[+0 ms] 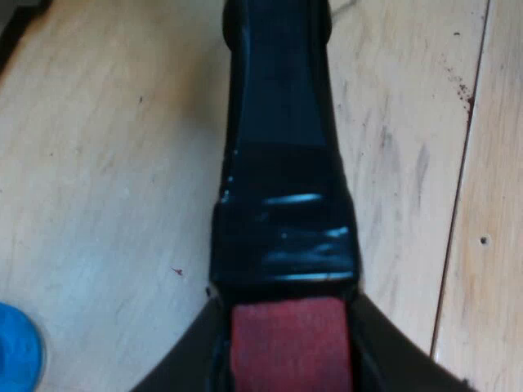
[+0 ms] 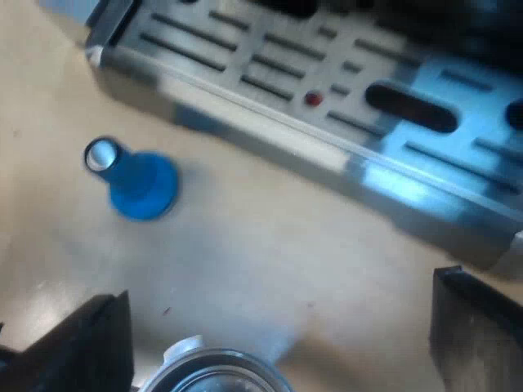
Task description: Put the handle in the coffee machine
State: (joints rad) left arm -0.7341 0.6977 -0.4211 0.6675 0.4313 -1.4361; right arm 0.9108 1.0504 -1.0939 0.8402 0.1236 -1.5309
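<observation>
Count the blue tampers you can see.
1. The blue tamper is on the table near the machine's drip tray. The blue edge in the left wrist view is likely that same tamper.

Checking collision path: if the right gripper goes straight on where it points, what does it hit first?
Probably the round metal rim between the open right gripper's fingers; past it, bare wooden table, then the machine's slotted metal tray. The blue tamper sits off that line. Depth is unclear.
</observation>
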